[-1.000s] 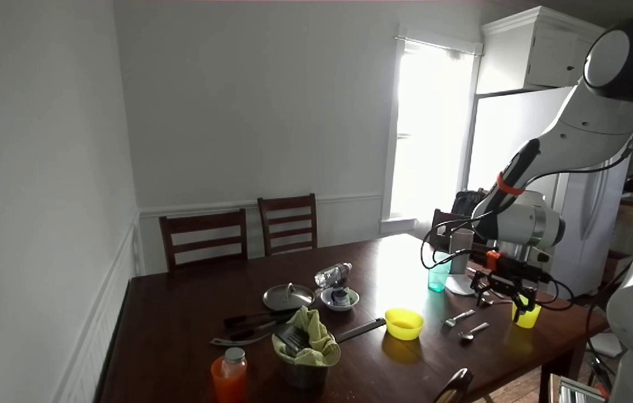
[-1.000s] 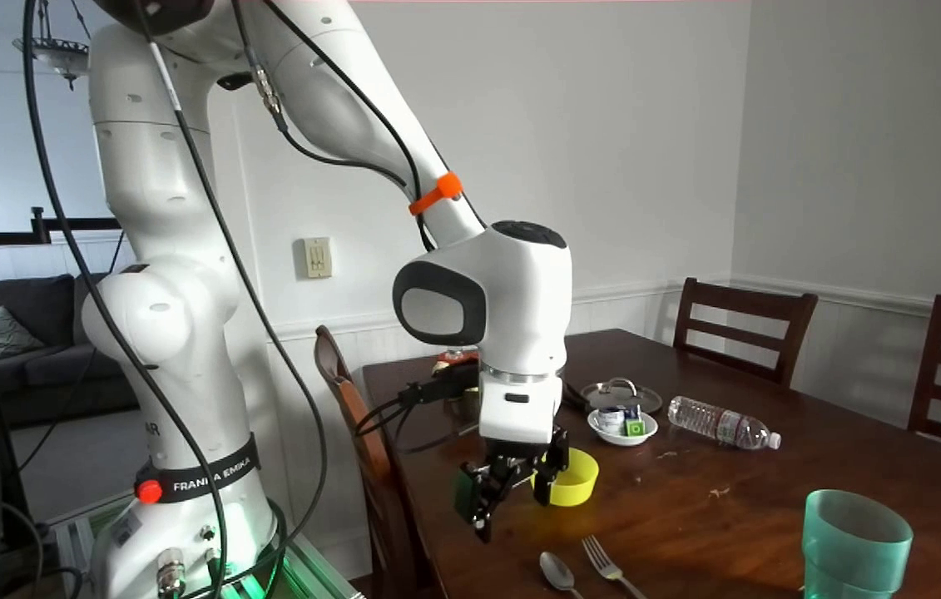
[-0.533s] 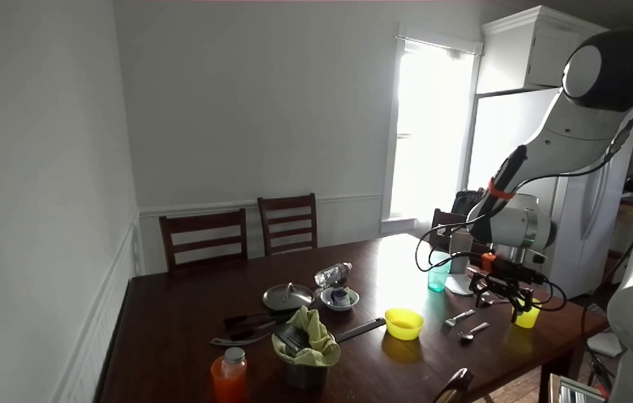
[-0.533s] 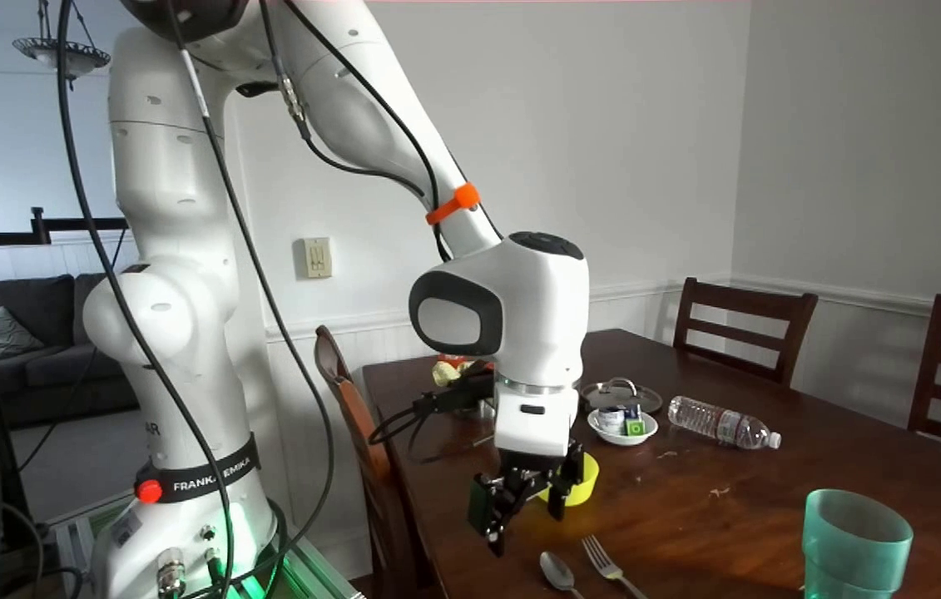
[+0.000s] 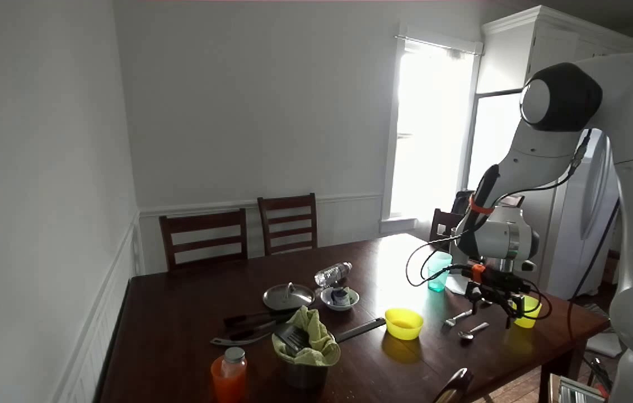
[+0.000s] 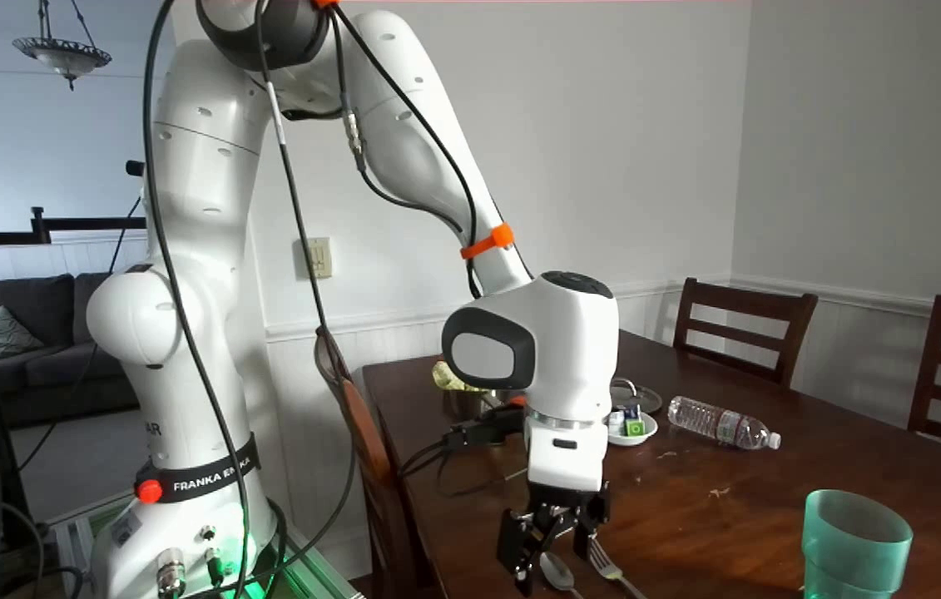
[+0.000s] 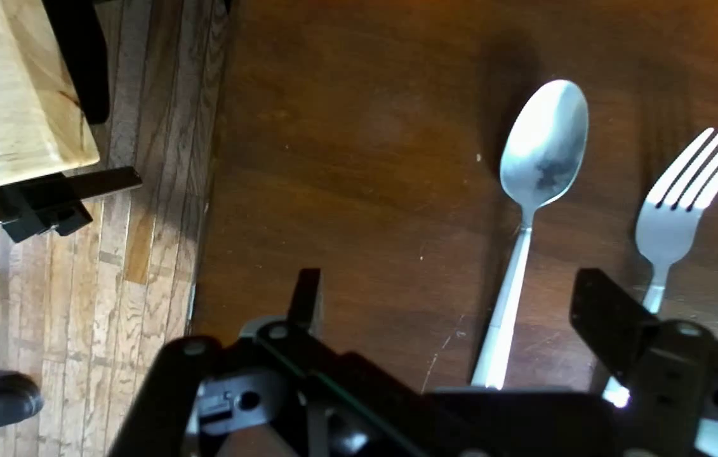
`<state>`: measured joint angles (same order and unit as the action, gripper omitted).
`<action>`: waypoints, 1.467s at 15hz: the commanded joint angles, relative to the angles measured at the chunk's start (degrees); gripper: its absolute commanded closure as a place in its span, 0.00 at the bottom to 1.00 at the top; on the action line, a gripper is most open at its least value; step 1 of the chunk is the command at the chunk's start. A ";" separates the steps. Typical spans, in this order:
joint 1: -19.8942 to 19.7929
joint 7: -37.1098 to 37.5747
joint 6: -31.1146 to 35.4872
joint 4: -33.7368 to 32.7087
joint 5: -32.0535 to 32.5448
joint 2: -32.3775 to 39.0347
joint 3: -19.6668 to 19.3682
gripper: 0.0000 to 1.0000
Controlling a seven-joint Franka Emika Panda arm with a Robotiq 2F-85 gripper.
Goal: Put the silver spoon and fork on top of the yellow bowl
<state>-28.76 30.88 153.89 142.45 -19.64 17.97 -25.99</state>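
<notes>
The pincer (image 7: 451, 295) is released in the wrist view, its jaws spread wide over the dark table (image 7: 346, 209). The silver spoon (image 7: 533, 190) lies on the wood, its head toward 1 o'clock, its handle showing between the jaws. The fork (image 7: 666, 231) lies at 2 o'clock from the pincer, tines pointing to 1 o'clock, handle partly hidden behind the pincer at 3 o'clock. In an exterior view the yellow bowl (image 5: 404, 333) stands upright at 9 o'clock, apart from both; the taller yellow cup (image 5: 529, 311) is at 3 o'clock, partly behind the pincer.
</notes>
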 commanded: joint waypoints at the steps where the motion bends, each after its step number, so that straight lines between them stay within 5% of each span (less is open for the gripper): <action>1: -1.64 -4.26 0.85 -3.34 -6.82 4.27 2.45 0.00; 5: -3.05 -8.03 0.94 -5.72 -12.06 7.13 4.94 0.03; 18: -3.47 -9.04 0.21 -11.58 -13.21 13.90 6.37 0.98; 22: -3.21 -8.93 0.17 -11.07 -13.07 13.00 6.28 0.98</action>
<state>-31.00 23.26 154.34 132.23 -31.52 30.23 -20.20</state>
